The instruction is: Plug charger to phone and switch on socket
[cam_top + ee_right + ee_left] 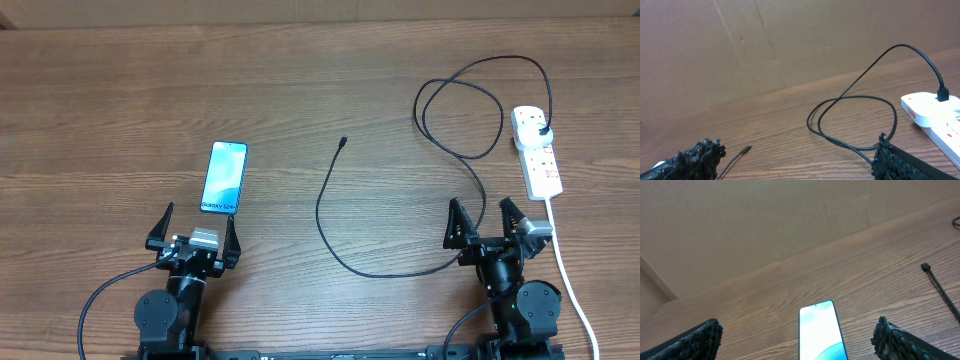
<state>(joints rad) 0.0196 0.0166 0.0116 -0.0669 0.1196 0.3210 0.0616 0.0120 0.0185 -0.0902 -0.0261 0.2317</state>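
The charger (326, 222) lies loose on the wooden table (120, 90). Its small connector tip (343, 141) rests in the middle, well apart from the phone (224, 177), which lies flat to the left with its lit screen facing up. From the tip the black cable curves toward the robot, sweeps right past the right gripper (481, 212), loops once and ends in a black plug (543, 130) seated in the far end of the socket (537, 152). The socket sits at the right edge, its white lead (566, 268) trailing back beside the right arm. The position of its red switches is too small to read. The left gripper (197, 222) hovers just short of the phone with its jaws spread wide, holding nothing. The right gripper's jaws are equally wide and empty.
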